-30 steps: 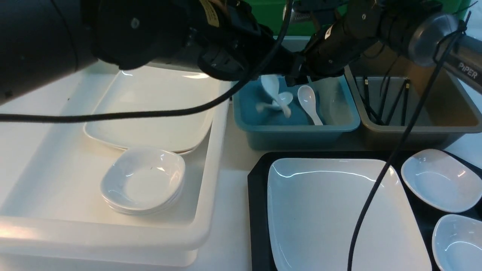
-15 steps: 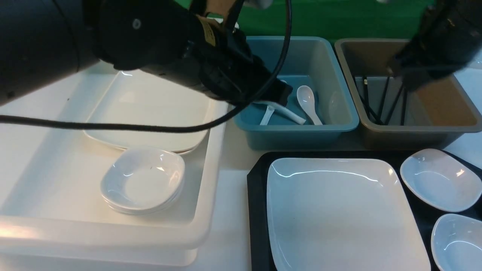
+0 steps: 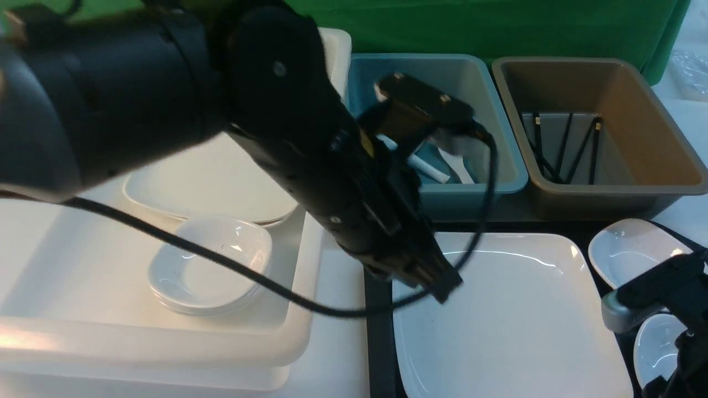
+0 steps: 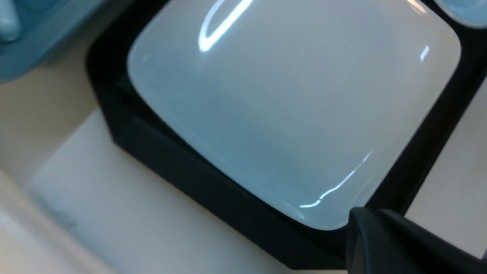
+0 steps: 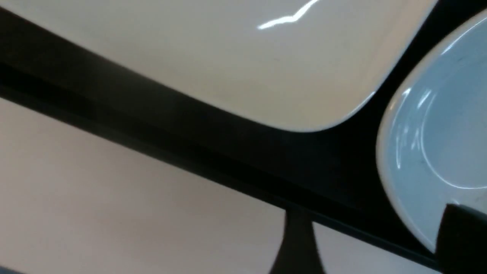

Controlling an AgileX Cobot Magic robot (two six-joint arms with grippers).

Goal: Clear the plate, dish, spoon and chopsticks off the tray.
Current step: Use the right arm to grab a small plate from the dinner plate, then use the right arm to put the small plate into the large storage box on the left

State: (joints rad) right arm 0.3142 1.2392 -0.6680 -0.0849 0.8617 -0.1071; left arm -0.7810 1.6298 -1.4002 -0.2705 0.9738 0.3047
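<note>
The large white plate [image 3: 514,320] lies on the black tray [image 3: 378,331], with two small white dishes [image 3: 630,257] [image 3: 655,348] to its right. My left gripper [image 3: 442,284] has come down over the plate's near left part. In the left wrist view only one dark finger [image 4: 380,247] shows, beside a corner of the plate [image 4: 289,106]. My right gripper [image 5: 380,243] is open, one finger [image 5: 462,236] over the rim of a dish [image 5: 437,144]. White spoons [image 3: 428,168] lie in the blue tub. Black chopsticks [image 3: 564,149] lie in the brown tub.
The blue tub [image 3: 498,188] and brown tub [image 3: 619,190] stand just behind the tray. A big white tub [image 3: 166,342] on the left holds stacked plates [image 3: 210,193] and dishes [image 3: 210,265]. My right arm [image 3: 652,293] sits low at the tray's right side.
My left arm swung from above the blue tub down onto the plate's left side. My right arm left the brown tub and dropped to the tray's right side near the dishes.
</note>
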